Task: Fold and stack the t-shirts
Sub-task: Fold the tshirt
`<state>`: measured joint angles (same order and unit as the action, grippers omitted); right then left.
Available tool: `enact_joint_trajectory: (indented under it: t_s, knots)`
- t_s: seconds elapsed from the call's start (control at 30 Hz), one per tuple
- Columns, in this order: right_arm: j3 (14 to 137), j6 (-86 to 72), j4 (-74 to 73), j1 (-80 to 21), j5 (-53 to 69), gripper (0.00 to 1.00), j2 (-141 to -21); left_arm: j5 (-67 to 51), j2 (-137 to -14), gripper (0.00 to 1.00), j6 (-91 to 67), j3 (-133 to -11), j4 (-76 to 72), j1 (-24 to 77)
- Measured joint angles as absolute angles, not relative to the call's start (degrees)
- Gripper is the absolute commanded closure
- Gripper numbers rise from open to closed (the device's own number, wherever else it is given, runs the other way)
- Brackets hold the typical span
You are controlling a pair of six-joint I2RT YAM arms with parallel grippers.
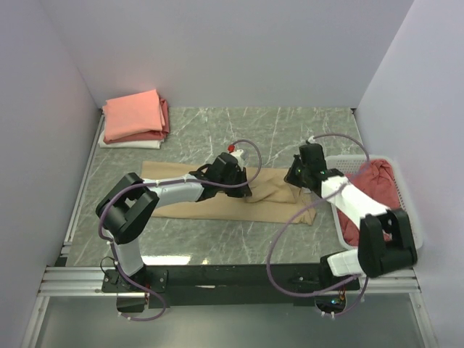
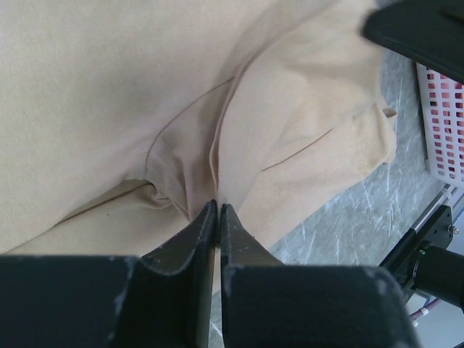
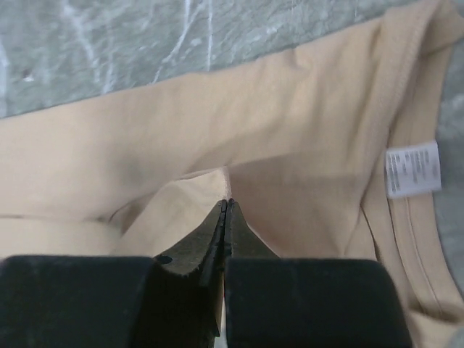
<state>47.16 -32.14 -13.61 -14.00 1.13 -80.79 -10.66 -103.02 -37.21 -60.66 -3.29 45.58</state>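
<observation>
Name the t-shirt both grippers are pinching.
The tan t-shirt spread mid-table; left gripper and right gripper are shut on its folds. The salmon-pink t-shirt tops the far-left stack, the dusty red t-shirt lies in the basket.

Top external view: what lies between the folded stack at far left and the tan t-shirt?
Only bare grey marbled tabletop separates the folded salmon-pink-topped t-shirt stack from the tan cotton t-shirt; the top external view shows it.
</observation>
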Motion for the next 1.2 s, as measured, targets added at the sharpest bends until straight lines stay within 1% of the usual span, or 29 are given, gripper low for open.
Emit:
enact_joint_trajectory:
  t_s: [0.17, 0.5, 0.57, 0.6, 0.7, 0.93, 1.2]
  knots:
    - [40.5, -33.7, -13.7, -14.0, 1.6, 1.00, -69.9, -10.4, -103.0, 0.92, -37.0, -62.1, -1.3, 45.6]
    - [30.3, -37.1, -16.7, -14.0, 2.5, 1.00, -55.9, -10.3, -103.0, 0.91, -35.5, -63.2, 0.2, 44.6]
    - [29.1, -37.7, -16.9, -14.0, 2.7, 1.00, -54.6, -10.8, -103.0, 0.90, -34.7, -63.5, 1.5, 44.1]
    - [28.4, -38.0, -16.9, -14.0, 2.7, 1.00, -54.0, -11.0, -103.0, 0.88, -34.2, -63.7, 2.2, 43.8]
    - [26.8, -38.6, -17.3, -14.0, 2.9, 1.00, -52.6, -12.2, -102.9, 0.86, -32.6, -64.8, 4.3, 43.0]
    - [25.0, -39.9, -17.5, -14.0, 2.9, 1.00, -50.8, -16.4, -103.0, 0.80, -28.9, -69.8, 9.1, 42.6]
    - [23.3, -41.1, -18.7, -14.0, 1.9, 1.00, -50.8, -22.6, -106.8, 0.76, -27.6, -71.5, 9.3, 42.6]
